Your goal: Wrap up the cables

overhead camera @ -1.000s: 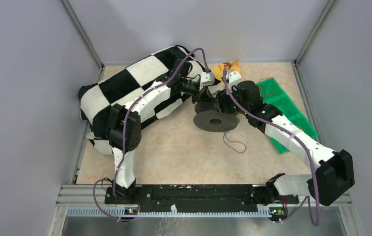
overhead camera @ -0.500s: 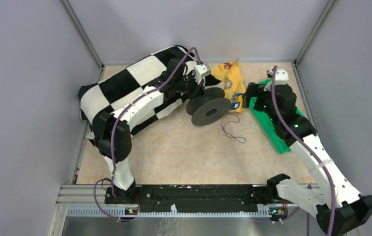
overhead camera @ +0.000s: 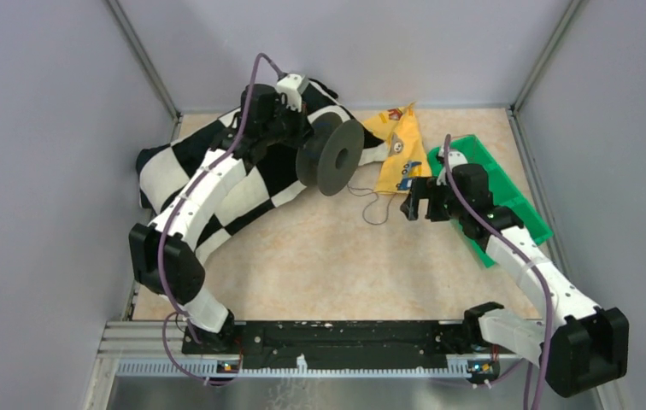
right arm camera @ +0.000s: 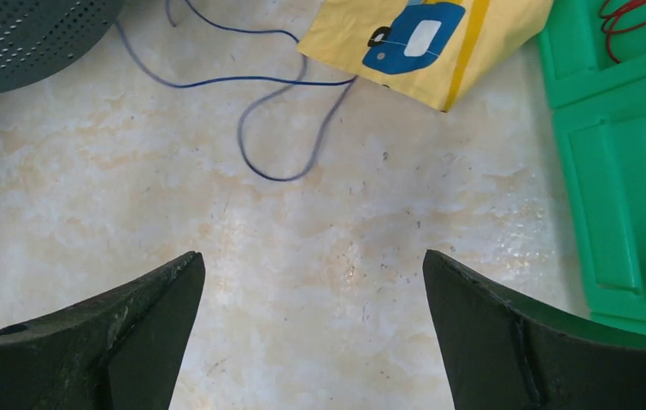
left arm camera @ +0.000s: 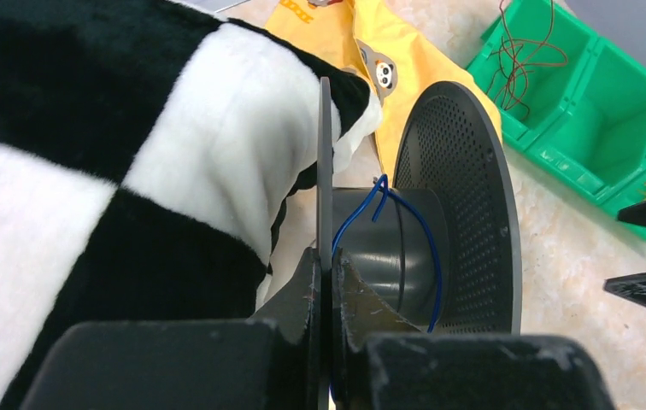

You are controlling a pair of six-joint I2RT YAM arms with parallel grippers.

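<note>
Cables are showing up here as one hair-fine blue strand. In the left wrist view the strand is sitting knotted around the hub of the dark grey spool. From there it is dropping away and lying in loose, curling loops on the table, between the spool and the right gripper. One bend is running right up to the edge of the yellow pouch.

The left gripper is clamping tight on the rim of the spool's near flange. It is holding the spool on edge beside the checkered plush.

The right gripper is hanging with its jaws spread wide and nothing between them. The blue loop is lying just ahead of it on bare tabletop. More wires, red and yellow, are sitting in the green bin, well clear of this one.

The strand is looking almost weightless and completely limp, with a springy habit of curling. It is so thin that it is likely slipping through any half-hearted pinch. The best hold is probably the straighter run near the loop, with the pads closing squarely across it right down at the table surface. Gentle tension only, I would say, because a hard pull is risking the knot at the hub or dragging the pouch along.
</note>
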